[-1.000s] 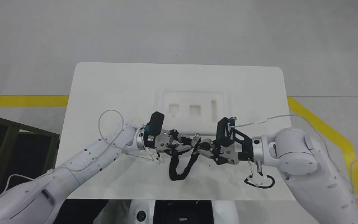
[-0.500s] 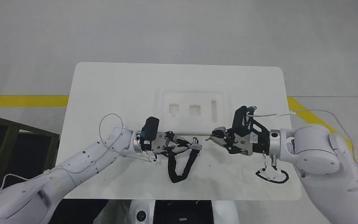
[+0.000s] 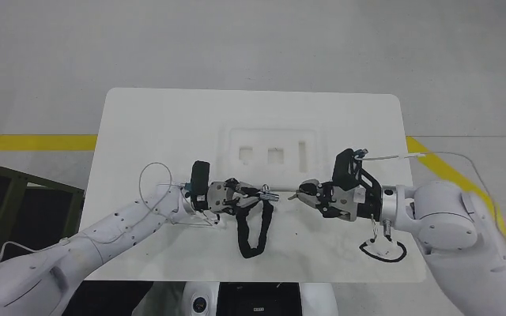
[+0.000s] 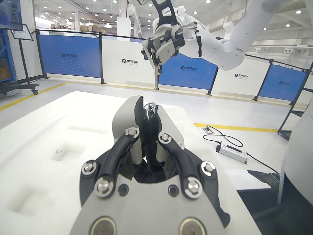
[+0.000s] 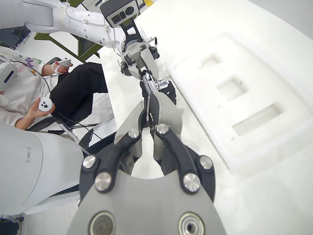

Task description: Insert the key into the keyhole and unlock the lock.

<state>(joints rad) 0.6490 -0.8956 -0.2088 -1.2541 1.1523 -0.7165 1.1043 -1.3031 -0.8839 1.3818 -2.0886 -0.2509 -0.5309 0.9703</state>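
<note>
Above the white table [image 3: 158, 126], the left gripper [image 3: 254, 193] is clamped on the cable lock [image 3: 266, 191], its black loop trailing toward the robot, while the right gripper [image 3: 301, 192] pinches the key [image 4: 155, 80], tip just short of the lock's metal end, in front of a foam tray [image 3: 273, 134] with three recesses.

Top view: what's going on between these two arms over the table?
The left gripper, jaws shut, holds the lock over the white table, its black loop hanging down. The right gripper, jaws shut, points the key at the lock's metal end. A gap separates key tip and lock, now that the key has been drawn back.
</note>
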